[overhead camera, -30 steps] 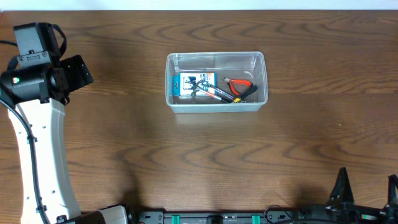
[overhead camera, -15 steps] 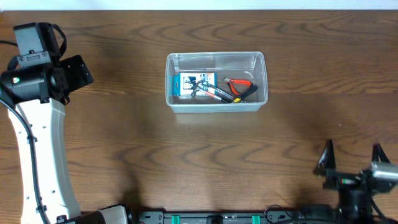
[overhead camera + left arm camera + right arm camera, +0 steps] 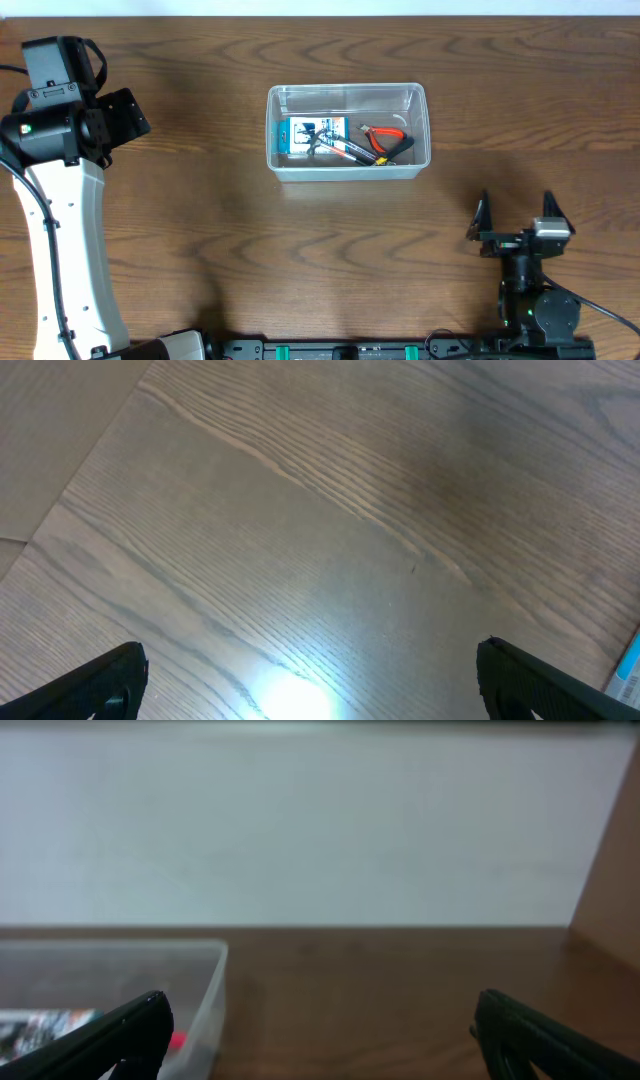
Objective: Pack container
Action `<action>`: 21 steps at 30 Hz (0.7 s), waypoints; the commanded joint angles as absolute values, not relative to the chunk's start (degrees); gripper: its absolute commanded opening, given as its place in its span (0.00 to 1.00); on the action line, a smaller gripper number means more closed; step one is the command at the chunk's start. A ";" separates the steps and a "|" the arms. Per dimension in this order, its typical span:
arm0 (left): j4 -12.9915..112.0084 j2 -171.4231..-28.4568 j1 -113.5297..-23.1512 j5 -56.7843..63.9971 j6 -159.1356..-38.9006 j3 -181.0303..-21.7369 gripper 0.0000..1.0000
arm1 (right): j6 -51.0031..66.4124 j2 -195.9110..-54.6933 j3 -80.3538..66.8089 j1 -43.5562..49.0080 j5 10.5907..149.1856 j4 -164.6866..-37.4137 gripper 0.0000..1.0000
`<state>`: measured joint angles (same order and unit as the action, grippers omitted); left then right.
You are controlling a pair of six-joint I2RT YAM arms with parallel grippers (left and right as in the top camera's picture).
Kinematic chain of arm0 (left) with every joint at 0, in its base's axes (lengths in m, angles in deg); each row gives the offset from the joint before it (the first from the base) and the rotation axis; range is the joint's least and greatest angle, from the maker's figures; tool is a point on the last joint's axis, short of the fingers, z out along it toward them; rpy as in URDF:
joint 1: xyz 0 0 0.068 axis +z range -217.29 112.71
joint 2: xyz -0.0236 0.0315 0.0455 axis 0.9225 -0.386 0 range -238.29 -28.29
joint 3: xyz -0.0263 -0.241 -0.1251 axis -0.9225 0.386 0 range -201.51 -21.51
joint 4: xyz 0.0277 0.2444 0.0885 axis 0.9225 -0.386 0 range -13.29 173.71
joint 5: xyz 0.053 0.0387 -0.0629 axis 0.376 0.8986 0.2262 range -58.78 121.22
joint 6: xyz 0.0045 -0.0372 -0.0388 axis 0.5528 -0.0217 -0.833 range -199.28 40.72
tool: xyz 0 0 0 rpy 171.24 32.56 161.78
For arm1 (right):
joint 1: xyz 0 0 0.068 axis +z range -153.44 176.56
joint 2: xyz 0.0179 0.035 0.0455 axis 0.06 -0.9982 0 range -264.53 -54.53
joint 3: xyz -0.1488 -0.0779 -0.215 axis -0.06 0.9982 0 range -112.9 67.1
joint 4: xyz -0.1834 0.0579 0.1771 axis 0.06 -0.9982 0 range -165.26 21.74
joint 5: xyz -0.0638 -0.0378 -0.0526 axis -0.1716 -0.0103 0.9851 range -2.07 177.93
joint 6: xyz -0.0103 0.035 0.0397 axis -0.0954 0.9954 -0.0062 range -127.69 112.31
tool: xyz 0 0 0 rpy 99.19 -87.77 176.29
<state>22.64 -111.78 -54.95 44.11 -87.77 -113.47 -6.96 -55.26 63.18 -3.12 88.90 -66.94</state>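
We see the container (image 3: 345,172) on the wooden table (image 3: 200,240), holding a blue-and-white box (image 3: 305,137) and red-handled pliers (image 3: 388,137) side by side. Our right gripper (image 3: 515,212) sits well apart from it, fingers spread wide. Our left arm (image 3: 60,200) stands at the left edge.

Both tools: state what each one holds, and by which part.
Nothing is held. The left tool and the right tool stand open and empty, away from the clear plastic rectangular container.
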 commanded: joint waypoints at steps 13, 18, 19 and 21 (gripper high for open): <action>22.68 -111.88 -54.71 44.98 -86.85 -113.62 0.98 | -7.31 -54.85 66.20 -2.22 86.32 -67.60 0.99; 22.68 -111.88 -54.71 44.98 -86.85 -113.62 0.98 | -7.07 -54.85 66.79 -2.18 85.95 -68.28 0.99; 22.68 -111.88 -54.71 44.98 -86.85 -113.62 0.98 | -7.07 -54.85 66.79 -2.18 85.95 -68.23 0.99; 22.68 -111.88 -54.71 44.98 -86.85 -113.62 0.98 | -6.37 -54.82 66.79 -2.16 85.95 -67.97 0.99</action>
<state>22.64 -111.78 -54.95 44.11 -87.79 -113.47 -6.92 -55.24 66.66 -2.79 86.48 -68.36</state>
